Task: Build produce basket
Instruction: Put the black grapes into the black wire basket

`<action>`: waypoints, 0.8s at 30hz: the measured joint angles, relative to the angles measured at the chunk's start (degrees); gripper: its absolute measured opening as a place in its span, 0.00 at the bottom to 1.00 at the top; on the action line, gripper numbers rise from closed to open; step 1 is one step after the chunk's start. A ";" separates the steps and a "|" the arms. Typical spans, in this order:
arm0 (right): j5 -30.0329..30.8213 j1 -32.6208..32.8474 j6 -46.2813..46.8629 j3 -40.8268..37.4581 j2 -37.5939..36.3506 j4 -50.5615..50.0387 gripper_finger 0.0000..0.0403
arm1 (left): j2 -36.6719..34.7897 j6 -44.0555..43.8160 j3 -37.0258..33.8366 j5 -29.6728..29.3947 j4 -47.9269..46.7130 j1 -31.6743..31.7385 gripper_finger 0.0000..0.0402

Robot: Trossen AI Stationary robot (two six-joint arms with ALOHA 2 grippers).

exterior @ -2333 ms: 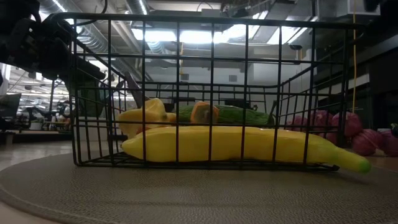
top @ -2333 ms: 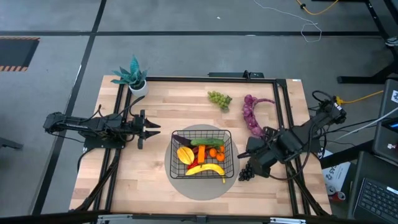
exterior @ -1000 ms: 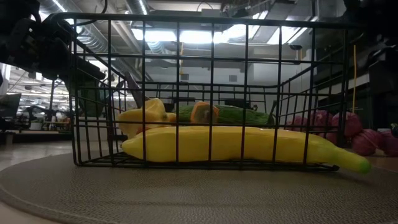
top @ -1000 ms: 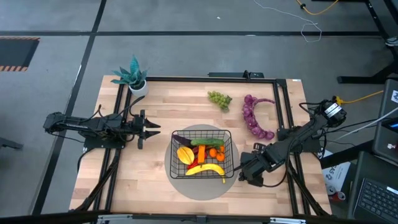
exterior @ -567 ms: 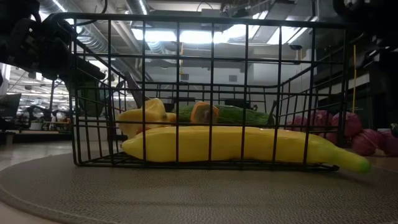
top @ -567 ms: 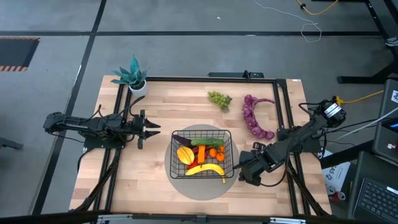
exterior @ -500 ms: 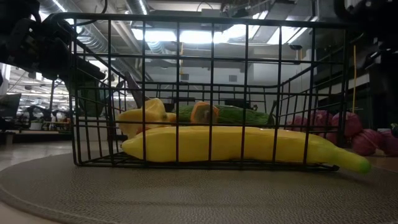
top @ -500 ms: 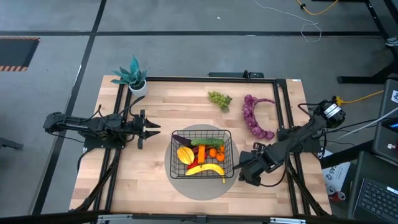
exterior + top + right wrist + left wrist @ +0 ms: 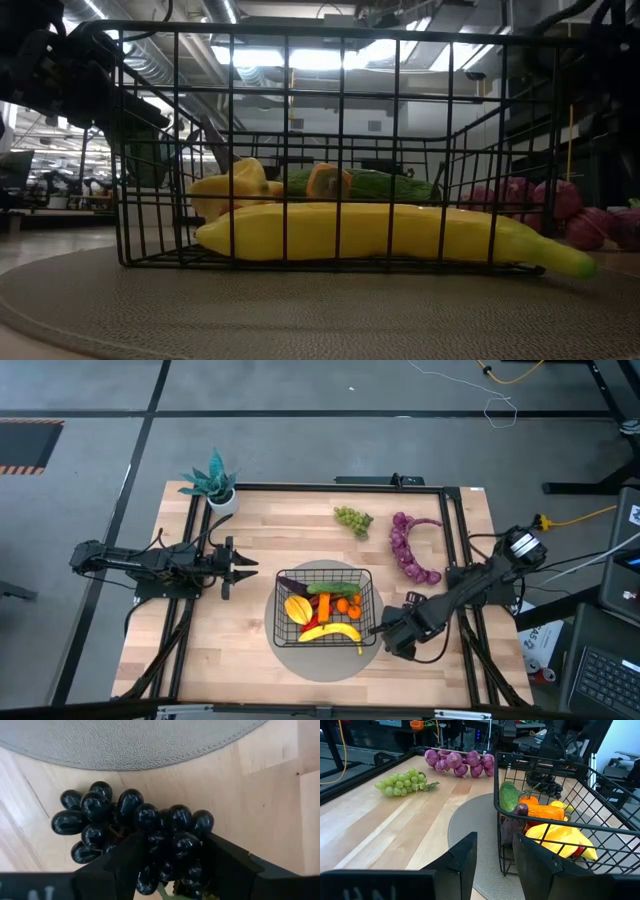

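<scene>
Basket (image 9: 326, 606) of black wire sits on a round grey mat (image 9: 300, 658) at the middle of the table (image 9: 260, 540). Inside lie a banana (image 9: 331, 632) along the near side, a starfruit (image 9: 297, 608), a carrot (image 9: 323, 607), oranges (image 9: 348, 605), a cucumber (image 9: 332, 588) and an eggplant (image 9: 293, 584) at the far left corner; something red shows under the banana.

Dark grapes (image 9: 135, 827) are between the open fingers (image 9: 124, 860) of the right gripper (image 9: 172, 862), most of the bunch spilling out ahead of the tips. In the right wrist view the bunch is over bare wood just off the mat's edge; whether it touches the wood cannot be told. From above, the right gripper (image 9: 392, 638) is just beside the basket's right near corner, and the bunch itself is hidden under it.

Green grapes (image 9: 352, 518) lie on the far part of the table, with purple onions (image 9: 406, 546) in a long curve to their right, near the right rail.

Left gripper (image 9: 243, 568) waits left of the basket, well apart from it, pointing toward it, its fingers (image 9: 461, 860) parted and holding nothing. A potted plant (image 9: 214, 482) stands at the far left corner.
</scene>
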 joint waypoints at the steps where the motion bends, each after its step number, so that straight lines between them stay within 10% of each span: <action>1: -0.32 0.00 0.02 0.02 0.31 0.00 0.52 | -0.02 0.02 0.00 0.00 0.00 0.01 0.30; 15: -1.75 0.00 10.44 -0.10 1.39 -0.34 0.50 | -0.02 0.02 0.00 0.00 0.00 0.02 0.30; 24: -4.20 0.00 18.70 -0.12 1.41 -0.21 0.29 | 0.00 0.00 0.00 -0.01 0.00 0.01 0.30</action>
